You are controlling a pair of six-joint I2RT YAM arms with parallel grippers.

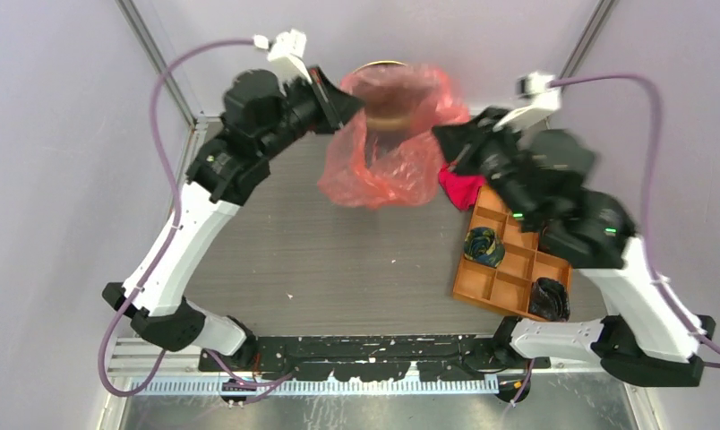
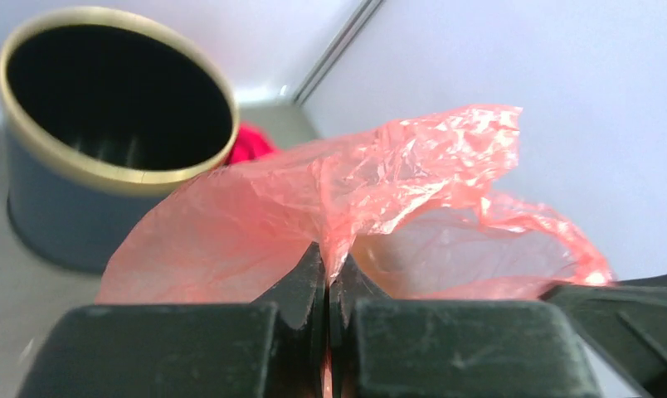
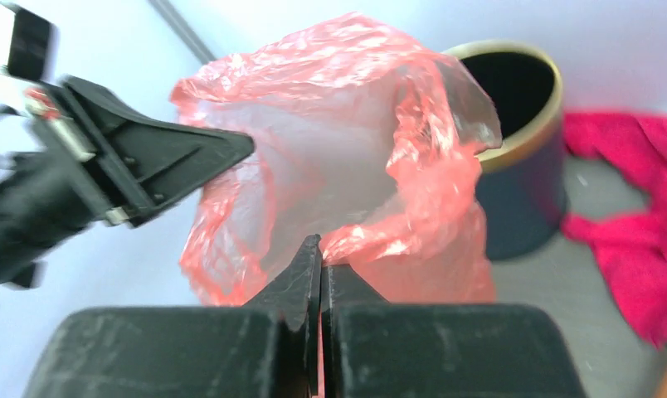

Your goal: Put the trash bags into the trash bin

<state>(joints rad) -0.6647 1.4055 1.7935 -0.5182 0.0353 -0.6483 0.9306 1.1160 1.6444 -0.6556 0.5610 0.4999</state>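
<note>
The translucent red-pink trash bag hangs spread open between both grippers, in front of and partly over the navy trash bin with the gold rim. My left gripper is shut on the bag's left edge. My right gripper is shut on the bag's right edge. The bin stands to the upper left in the left wrist view. It stands behind the bag, at the upper right, in the right wrist view. Most of the bin is veiled by film in the top view.
A magenta cloth lies on the table right of the bag, also in the right wrist view. An orange compartment tray with dark objects sits at the right. Purple walls and metal frame posts enclose the back.
</note>
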